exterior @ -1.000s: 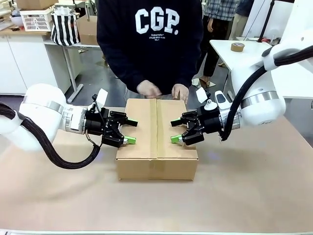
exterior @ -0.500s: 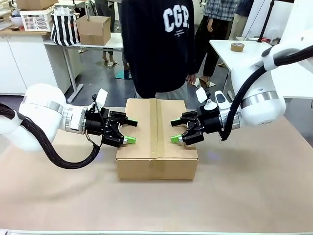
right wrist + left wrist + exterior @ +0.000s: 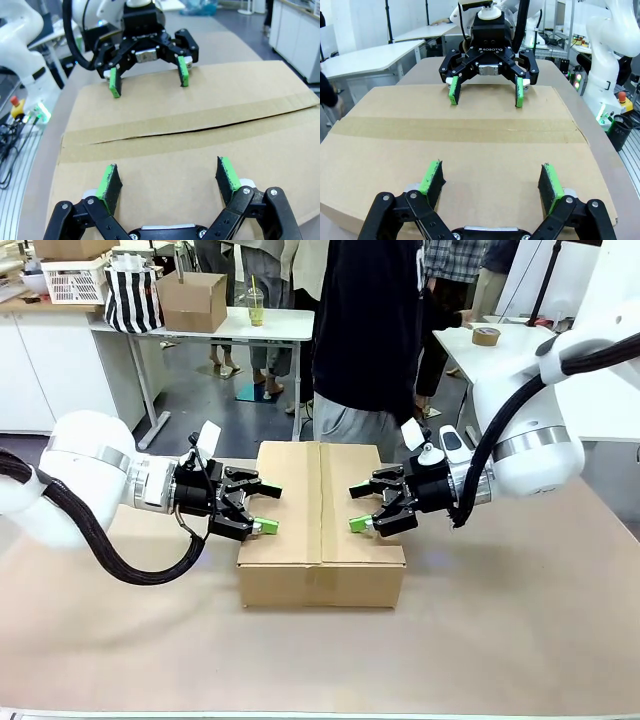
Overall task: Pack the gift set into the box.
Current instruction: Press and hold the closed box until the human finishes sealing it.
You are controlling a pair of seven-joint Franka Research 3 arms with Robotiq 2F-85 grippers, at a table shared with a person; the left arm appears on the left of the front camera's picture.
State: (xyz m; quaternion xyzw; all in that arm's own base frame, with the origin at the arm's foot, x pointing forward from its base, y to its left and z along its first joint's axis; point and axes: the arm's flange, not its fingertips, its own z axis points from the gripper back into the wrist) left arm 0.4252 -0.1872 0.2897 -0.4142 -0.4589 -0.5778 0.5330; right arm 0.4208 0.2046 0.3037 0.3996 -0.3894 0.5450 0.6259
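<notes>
The box is a large brown carton in the middle of the table, its top flaps folded flat along a centre seam. My left gripper is open over the box's left edge, fingers just above the flap. My right gripper is open over the right edge, facing it. In the left wrist view my left gripper spans bare cardboard, with the right gripper opposite. In the right wrist view my right gripper hovers over the box, with the left gripper beyond. The gift set is out of view.
A person in dark clothes stands behind the box, hands off it. Behind them are a small carton, a striped bag and a cup on a white table, and a tape roll at the right.
The person has taken both hands off the box's far edge and stepped to the right. Both grippers and the box have stayed where they were.
</notes>
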